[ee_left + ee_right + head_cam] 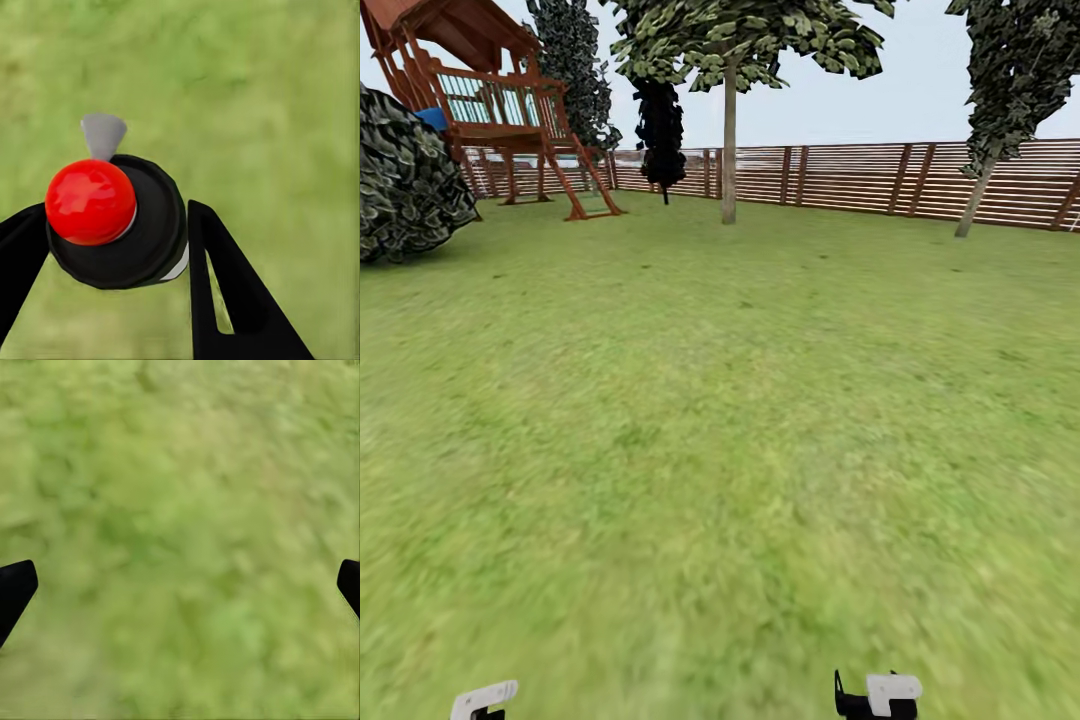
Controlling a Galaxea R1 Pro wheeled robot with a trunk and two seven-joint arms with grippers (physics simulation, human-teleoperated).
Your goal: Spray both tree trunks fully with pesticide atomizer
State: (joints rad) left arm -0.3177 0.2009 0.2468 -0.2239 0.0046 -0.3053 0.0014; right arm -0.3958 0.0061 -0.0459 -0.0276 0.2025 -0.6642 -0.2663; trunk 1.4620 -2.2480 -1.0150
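Left gripper [112,232]: fingers [232,292] closed in around the pesticide atomizer [120,221], one black finger each side of its round black cap. Looks held, off the floor [285,112]. Right gripper [180,585]: fingers wide apart, nothing between them, just grass below.

Atomizer from above: round black cap, glossy red ball knob on top, small grey cone nozzle [103,135] poking out one side, sliver of white body under the cap rim. Rest of the body is hidden.

Handling guess: rigid plastic, light, smooth round sides, so it could twist or slip in a two-finger pinch. Best hold is low on the cap or neck, fingers opposite each other, nozzle kept clear and facing away from the wrist. Present grip roughly does that.

Head view: both wrists at the bottom edge, open lawn ahead. Nearer tree trunk [729,140] stands well ahead in front of the wooden fence [860,180], straight and bare under a leafy crown. Second tree [978,195] off to the right, its trunk leaning. Play tower [490,110] and dark shrub [405,175] at left. No white specks visible on either trunk; spraying not begun, by my read.
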